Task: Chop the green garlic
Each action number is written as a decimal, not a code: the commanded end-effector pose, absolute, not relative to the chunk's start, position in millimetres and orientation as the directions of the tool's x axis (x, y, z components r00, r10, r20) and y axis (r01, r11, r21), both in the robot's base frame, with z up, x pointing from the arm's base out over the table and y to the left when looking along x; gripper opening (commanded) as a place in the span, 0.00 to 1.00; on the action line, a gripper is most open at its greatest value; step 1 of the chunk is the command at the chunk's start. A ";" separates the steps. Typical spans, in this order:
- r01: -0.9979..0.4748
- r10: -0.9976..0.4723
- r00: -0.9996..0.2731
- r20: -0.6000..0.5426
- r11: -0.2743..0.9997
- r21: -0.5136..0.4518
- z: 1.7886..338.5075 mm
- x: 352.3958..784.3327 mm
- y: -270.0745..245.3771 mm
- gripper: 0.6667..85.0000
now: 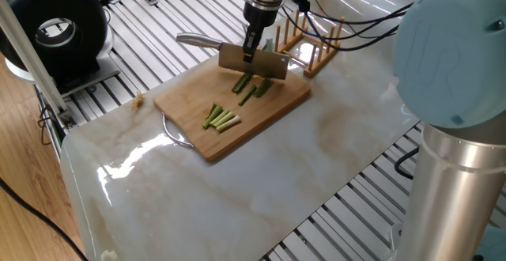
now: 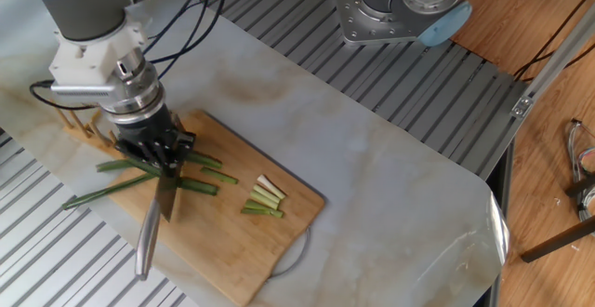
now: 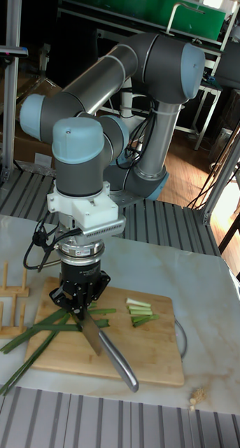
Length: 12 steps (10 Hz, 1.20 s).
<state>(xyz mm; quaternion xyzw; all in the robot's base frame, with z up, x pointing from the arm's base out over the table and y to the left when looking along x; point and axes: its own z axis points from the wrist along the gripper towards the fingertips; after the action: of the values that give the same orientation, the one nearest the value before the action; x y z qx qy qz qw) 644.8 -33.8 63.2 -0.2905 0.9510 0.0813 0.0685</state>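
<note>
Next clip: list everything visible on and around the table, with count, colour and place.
Bamboo cutting board: one, tan, on the pale marble-look tabletop.
Cut pale green garlic pieces: small cluster, mid-board.
Long dark green garlic stalks: several, under the knife, leaves overhanging the board.
Steel cleaver knife: one, silver, held above the stalks.
Wooden peg rack: one, beside the board.
Black round device: one, table's far corner.
Pincer: one, black, gripping the knife.

A pale marbled tabletop (image 1: 237, 190) is sitting over a ribbed metal frame. A wooden cutting board (image 1: 198, 115) with a wire handle is lying flat on it. A wooden peg rack (image 1: 312, 47) is standing just beyond the board's far edge.
</note>
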 end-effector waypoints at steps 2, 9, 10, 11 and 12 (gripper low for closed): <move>-0.538 -0.512 -0.838 -0.191 0.835 0.121 55.8 650.8 -19.7 0.01; -0.507 -0.497 -0.862 -0.097 0.846 0.165 67.0 632.0 -27.8 0.01; -0.485 -0.477 -0.874 -0.090 0.856 0.178 65.7 630.9 -18.8 0.01; -0.486 -0.478 -0.874 -0.084 0.859 0.164 64.6 632.8 -15.8 0.01; -0.486 -0.479 -0.874 -0.077 0.861 0.149 66.2 633.7 -12.9 0.01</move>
<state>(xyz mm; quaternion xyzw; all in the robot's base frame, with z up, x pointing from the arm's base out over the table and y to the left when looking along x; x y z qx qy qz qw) 633.6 -21.3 62.9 -0.2602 0.9615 0.0848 0.0256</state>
